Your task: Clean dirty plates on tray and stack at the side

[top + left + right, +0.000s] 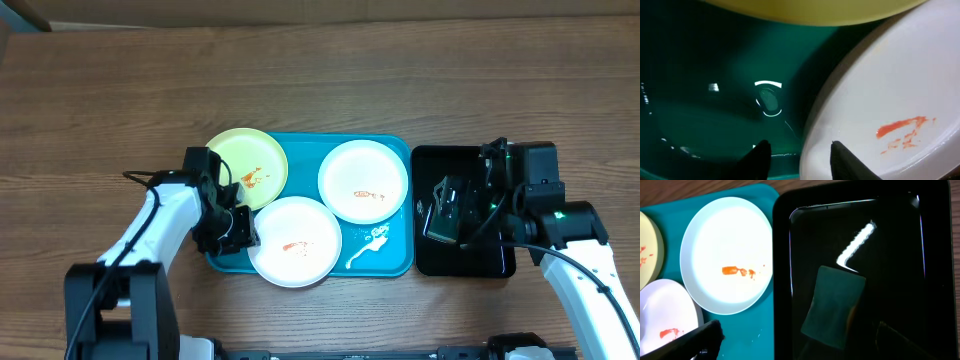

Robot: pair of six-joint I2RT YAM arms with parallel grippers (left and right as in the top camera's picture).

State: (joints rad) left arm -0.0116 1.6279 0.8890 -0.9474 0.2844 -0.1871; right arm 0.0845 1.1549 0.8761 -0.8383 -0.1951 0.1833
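A brown wood-grain tabletop [320, 90] fills the overhead view, its boards running left to right, with a pale strip beyond the far edge at the top.

In the middle lies the large bright turquoise rectangular plastic tray [398, 255], with rounded corners, a raised rim and a glossy floor that mirrors the lights. A white smear [366, 250] marks its near right part.

Three round flat plates sit on the tray. The pale yellow-green plate [245, 160] is at the far left corner and carries small orange-red flecks on its near right part. The white far-right plate [363, 180] has a short orange-red streak near its middle. The white near plate [295, 242] sits at the front, juts over the tray's near rim and shows a thin orange-red streak.

Just right of the turquoise tray lies a smaller glossy black rectangular tray [465, 262], holding a dark green rectangular pad [832, 305].

The left gripper [235, 228] is at the left edge of the white near plate. Its fingers [759, 156] stand partly apart with the plate's rim between them, one tip over the tray floor and one over the plate, not clamped on it.

The right gripper [445, 212] hangs over the black tray, its fingers [702, 339] spread wide and holding nothing.
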